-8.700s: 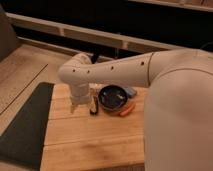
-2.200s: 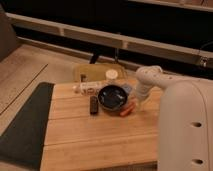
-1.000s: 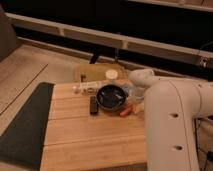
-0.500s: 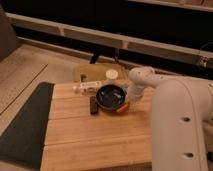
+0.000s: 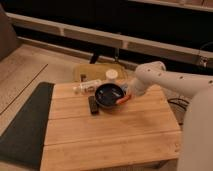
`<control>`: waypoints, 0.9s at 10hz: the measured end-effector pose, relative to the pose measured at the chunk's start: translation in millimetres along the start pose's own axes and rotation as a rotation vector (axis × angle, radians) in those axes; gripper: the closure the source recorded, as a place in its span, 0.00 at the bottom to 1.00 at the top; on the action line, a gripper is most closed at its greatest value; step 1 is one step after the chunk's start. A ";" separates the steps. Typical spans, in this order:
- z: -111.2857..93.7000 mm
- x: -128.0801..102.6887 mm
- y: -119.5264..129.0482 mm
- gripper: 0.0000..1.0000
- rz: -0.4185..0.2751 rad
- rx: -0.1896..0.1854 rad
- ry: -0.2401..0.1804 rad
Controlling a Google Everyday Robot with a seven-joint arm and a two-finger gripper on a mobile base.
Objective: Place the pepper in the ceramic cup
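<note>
The pepper (image 5: pixel 123 100) is a small orange-red sliver held in my gripper above the wooden table at the right rim of the dark bowl (image 5: pixel 109 95). My gripper (image 5: pixel 128 96) is at the end of the white arm that reaches in from the right, directly over the pepper's right end. The ceramic cup (image 5: pixel 112 75) is pale cream and stands upright behind the bowl, near the table's back edge, apart from the gripper.
A black rectangular bar (image 5: pixel 93 105) lies left of the bowl. A whitish bottle-like object (image 5: pixel 84 89) lies at the back left. The wooden table (image 5: pixel 110 135) stretches toward me. A dark mat (image 5: pixel 25 125) lies on the floor to the left, and a tan box (image 5: pixel 95 71) sits behind the table.
The arm has swung from the left of the bowl over to its right. The gripper now holds the pepper, which shows a little closer to the bowl's rim.
</note>
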 end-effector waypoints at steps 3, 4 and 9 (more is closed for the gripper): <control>-53.2 -14.6 8.5 1.00 -0.024 -0.077 -0.089; -57.6 -17.5 8.2 1.00 -0.025 -0.082 -0.099; -54.6 -16.3 8.9 1.00 -0.024 -0.078 -0.096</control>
